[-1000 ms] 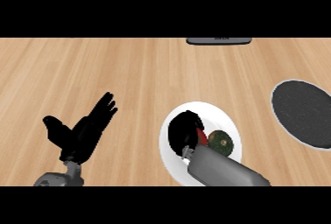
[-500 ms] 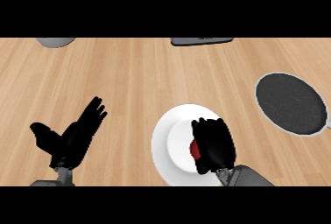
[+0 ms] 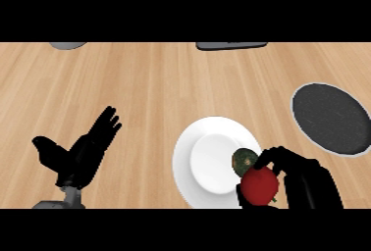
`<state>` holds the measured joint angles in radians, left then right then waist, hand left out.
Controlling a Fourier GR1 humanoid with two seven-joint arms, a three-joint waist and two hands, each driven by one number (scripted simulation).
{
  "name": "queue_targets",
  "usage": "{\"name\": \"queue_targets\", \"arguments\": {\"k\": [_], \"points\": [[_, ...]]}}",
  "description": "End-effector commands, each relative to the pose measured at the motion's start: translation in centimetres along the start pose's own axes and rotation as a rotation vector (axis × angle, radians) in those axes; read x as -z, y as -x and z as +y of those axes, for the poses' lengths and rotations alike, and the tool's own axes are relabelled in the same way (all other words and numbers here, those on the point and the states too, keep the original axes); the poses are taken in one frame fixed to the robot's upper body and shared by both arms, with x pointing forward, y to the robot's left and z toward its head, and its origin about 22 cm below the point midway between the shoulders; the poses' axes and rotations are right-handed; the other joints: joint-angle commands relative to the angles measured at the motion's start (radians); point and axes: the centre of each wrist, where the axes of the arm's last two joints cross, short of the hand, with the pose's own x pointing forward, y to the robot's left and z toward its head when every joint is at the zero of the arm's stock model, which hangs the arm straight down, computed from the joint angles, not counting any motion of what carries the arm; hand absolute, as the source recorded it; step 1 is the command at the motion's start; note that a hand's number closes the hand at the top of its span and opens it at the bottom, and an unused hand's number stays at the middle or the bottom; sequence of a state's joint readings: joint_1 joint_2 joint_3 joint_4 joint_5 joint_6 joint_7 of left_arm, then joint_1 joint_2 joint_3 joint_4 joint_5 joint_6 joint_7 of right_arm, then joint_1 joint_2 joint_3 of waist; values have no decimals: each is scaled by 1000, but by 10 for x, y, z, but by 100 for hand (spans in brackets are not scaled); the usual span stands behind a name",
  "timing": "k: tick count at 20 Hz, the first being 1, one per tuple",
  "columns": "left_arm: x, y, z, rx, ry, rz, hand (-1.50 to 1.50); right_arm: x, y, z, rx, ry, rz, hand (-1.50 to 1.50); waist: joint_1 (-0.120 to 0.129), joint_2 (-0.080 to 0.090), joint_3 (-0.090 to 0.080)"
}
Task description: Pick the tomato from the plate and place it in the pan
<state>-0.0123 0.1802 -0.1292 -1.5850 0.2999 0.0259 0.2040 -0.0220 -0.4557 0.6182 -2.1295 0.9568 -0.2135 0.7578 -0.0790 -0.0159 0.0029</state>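
I've got the right hand [image 3: 308, 180] curled round the tomato [image 3: 258, 186] over the white plate's [image 3: 210, 164] lower-right rim; can't tell if it's lifted clear, and the wrist is cut off by the view edge. A dark green item [image 3: 243, 158] on the plate touches the tomato, half hidden and unidentifiable. The pan [image 3: 332, 120] sits up-right, apart from the plate. Left hand [image 3: 81, 154] is open, resting lower left.

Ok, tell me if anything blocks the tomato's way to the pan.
Nothing visible does. The right hand is curled round the tomato at the plate's lower right. Only bare counter lies between it and the pan, up and right.
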Motion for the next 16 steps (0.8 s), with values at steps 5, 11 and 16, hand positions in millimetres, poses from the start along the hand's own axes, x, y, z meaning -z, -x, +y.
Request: {"name": "queue_targets", "arguments": {"k": [5,11,16], "points": [[3,-6,-3,16,54,5,0,-18,67,-43,205,124,119,150,61,16,0],[19,8,-28,27,62,-7,0,8,148,-29,57,188,129,150,74,19,-1],[27,7,-35,44,68,2,0,47,181,-9,33,273,152,150,83,19,-2]]}}
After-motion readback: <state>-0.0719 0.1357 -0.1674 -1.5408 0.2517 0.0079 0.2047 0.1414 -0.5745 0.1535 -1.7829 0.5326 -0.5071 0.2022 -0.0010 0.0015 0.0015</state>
